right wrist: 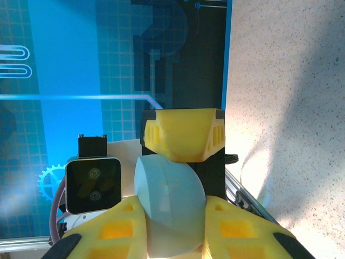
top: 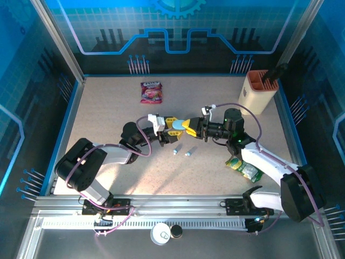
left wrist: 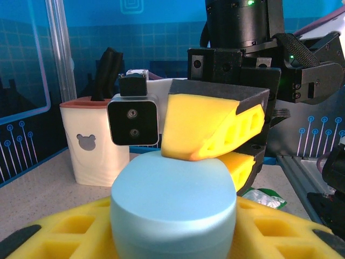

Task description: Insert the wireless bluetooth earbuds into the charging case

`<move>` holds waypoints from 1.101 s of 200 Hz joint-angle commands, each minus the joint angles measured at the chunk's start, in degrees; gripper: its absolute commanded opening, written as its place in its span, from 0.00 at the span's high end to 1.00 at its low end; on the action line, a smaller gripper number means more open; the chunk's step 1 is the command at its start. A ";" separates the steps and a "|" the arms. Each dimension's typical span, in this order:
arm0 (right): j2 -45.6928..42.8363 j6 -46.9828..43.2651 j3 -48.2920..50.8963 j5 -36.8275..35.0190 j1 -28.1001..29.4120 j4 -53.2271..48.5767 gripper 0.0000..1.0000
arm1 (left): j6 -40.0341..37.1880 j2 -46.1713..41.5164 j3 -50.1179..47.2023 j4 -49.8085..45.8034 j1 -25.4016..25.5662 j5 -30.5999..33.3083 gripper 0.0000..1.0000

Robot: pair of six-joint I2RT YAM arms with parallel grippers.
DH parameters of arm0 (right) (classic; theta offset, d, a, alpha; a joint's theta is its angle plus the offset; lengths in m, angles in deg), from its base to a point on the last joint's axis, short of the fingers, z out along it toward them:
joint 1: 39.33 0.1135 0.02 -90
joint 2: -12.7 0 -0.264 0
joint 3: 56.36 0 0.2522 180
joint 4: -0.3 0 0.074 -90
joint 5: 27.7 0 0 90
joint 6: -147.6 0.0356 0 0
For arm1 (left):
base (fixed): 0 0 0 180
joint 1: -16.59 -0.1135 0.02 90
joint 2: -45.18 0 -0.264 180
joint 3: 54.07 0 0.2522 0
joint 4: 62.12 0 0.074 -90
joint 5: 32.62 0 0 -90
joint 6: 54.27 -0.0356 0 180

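You've got the right gripper (top: 192,127) clamped on the pale-blue charging case (left wrist: 172,210) and the left gripper closing around it — two earbuds (top: 176,151) lie on the table (top: 108,113) nearby.

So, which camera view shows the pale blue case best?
The left wrist view: the case is large and sharp, top and side both clear. The right wrist view shows it close, but tilted and partly hidden by yellow fingers. In the top view it is a small blue patch between the left gripper and the right gripper.
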 commanded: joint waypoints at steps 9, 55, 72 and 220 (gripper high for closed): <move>0.18 -1.13 -0.54 0.72 -0.24 -0.53 0.84 | 0.90 0.66 1.95 1.59 0.40 -1.84 0.61; -0.47 -3.10 -1.13 0.16 -0.44 -2.96 0.68 | 1.00 0.45 1.76 1.61 0.38 -2.13 0.74; -1.45 -6.77 -2.00 -0.21 -1.08 -5.49 0.47 | 1.66 0.32 1.35 1.61 0.38 -1.91 0.73; -9.89 -93.21 -20.26 -19.04 8.60 -48.36 0.19 | 14.76 -5.94 -4.04 1.55 0.41 -8.04 0.73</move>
